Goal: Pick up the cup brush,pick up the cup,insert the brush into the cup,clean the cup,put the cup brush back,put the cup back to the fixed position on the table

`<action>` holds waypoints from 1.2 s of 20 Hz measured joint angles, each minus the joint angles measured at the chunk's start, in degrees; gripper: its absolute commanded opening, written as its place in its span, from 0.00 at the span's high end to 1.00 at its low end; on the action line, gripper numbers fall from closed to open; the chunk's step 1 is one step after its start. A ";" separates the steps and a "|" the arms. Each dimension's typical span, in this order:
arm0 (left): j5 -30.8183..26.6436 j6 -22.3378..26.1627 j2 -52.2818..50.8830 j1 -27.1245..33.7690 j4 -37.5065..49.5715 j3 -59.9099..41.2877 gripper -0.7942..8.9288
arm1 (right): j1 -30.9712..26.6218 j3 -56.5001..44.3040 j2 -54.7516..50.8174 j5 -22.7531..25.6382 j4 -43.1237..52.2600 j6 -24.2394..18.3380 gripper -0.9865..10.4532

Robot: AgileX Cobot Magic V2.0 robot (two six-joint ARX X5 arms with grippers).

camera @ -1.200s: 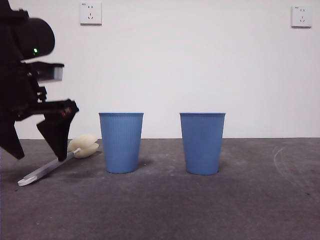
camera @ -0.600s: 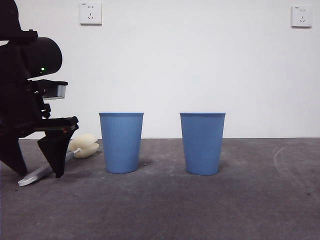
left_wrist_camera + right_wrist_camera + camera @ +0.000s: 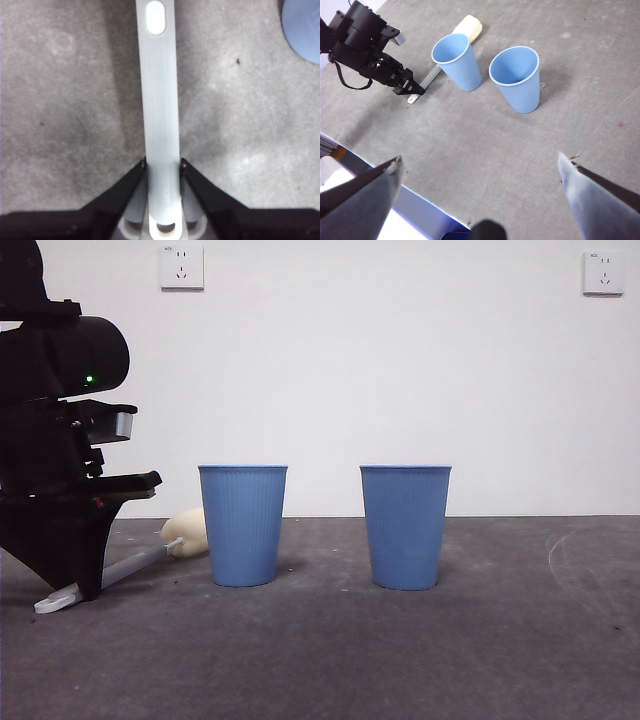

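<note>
Your left tool is narrow, its jaws touching both sides of the cup brush handle, which lies flat on the bench near its left edge, long axis running straight ahead between the jaws. Your right tool waits high, wide open.

Cup brush: smooth matt grey plastic handle, spongy cream head. Both blue cups: finely ribbed plastic, smooth rims. Table: matt dark grey, scuffed, speckled. Left gripper: matt black.
</note>
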 measured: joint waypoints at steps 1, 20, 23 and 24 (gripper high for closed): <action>0.15 0.00 -0.04 0.28 -0.11 0.00 0.93 | 0.00 0.00 0.00 0.00 0.02 0.00 0.42; 5.11 10.99 -45.20 7.61 -26.77 -0.02 0.93 | 20.26 -9.33 19.47 13.68 26.23 0.87 0.42; 5.14 11.02 -47.23 7.61 -29.07 -0.02 0.93 | 24.83 -15.23 23.06 19.06 37.13 3.52 0.42; 5.14 11.02 -47.54 7.61 -29.31 -0.02 0.93 | 26.29 -17.64 24.09 20.92 42.12 4.66 0.42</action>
